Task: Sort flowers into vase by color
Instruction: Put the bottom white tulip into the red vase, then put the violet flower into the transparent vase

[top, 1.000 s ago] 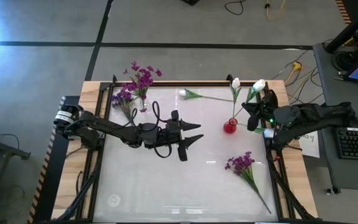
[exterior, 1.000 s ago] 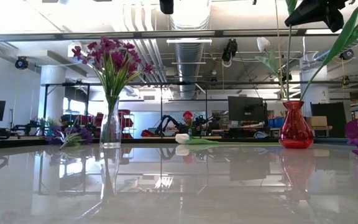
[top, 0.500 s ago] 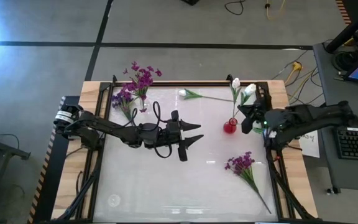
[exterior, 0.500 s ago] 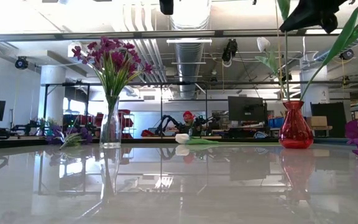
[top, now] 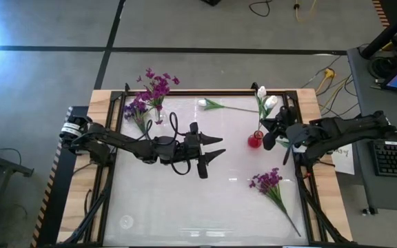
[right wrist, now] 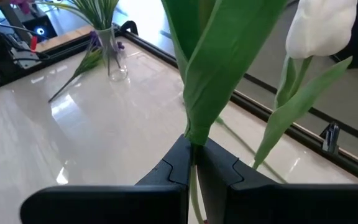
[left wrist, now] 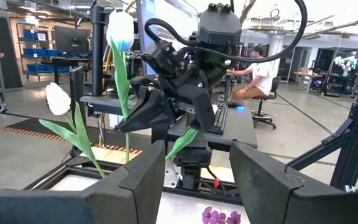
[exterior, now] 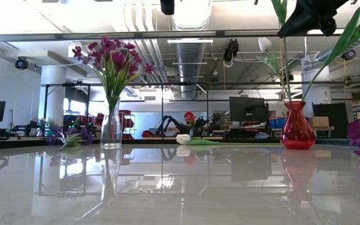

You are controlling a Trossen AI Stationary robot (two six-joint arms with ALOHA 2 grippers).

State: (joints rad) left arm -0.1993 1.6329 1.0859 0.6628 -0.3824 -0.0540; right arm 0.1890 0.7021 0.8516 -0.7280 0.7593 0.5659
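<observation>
At the table's far-left corner a clear glass vase [top: 158,116] holds a bunch of purple flowers [top: 156,85], and a loose purple stem [top: 137,111] lies on the table just beside it. The left gripper [top: 214,147] hangs over the middle of the white table [top: 150,200], its fingers parted with nothing between them — released and waiting. Further along, near the far edge, a white tulip [top: 203,103] lies flat on the tabletop.

Right of centre stands a red vase [top: 255,140] with one white tulip [top: 261,91] already upright in it. The right gripper [top: 276,132] is just beside and above that vase, clenched on the green stem of another white tulip [top: 271,102] — in the right wrist view the fingers [right wrist: 179,163] pinch the stem and a leaf together. Nearer the front right, a purple flower cluster [top: 267,181] lies on the table, its long stem [top: 286,211] pointing toward the corner.
</observation>
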